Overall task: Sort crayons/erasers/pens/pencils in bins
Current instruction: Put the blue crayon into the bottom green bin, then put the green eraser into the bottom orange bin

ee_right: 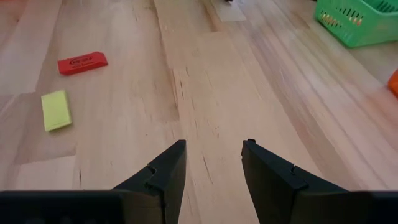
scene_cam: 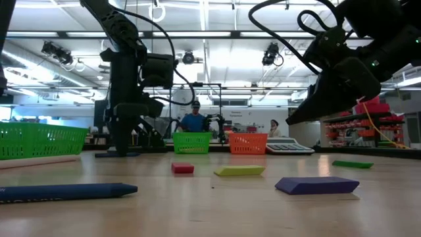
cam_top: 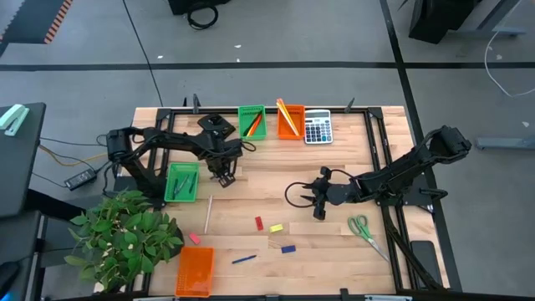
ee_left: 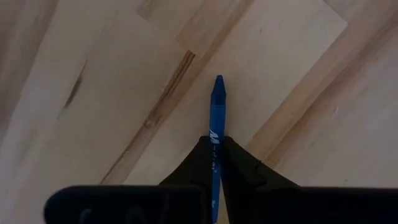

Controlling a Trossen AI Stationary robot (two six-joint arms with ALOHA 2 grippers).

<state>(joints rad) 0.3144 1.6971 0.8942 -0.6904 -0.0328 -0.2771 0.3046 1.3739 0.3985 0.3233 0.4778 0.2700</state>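
Tabletop of pale wood planks carries two dark robot arms and scattered stationery. Reaching in from the left side, the left arm holds the left gripper over bare wood just beside a green bin; its fingers are pressed together on a blue crayon, whose pointed tip juts out past them above the planks. From the right side, the right arm stretches toward the table's middle, and the right gripper hangs there with its fingers spread and nothing between them.

At the table's far edge a second green bin and an orange bin, each with thin sticks inside, stand side by side, next to a grey calculator. Another orange bin sits at the near edge by a potted plant. Green-handled scissors lie near the right side.

Smaller items are spread across the near half: a pale pencil beside the left green bin, a blue pen near the front orange bin, then erasers: a red eraser, a yellow eraser and a blue eraser close together, and a pink eraser well apart from them.
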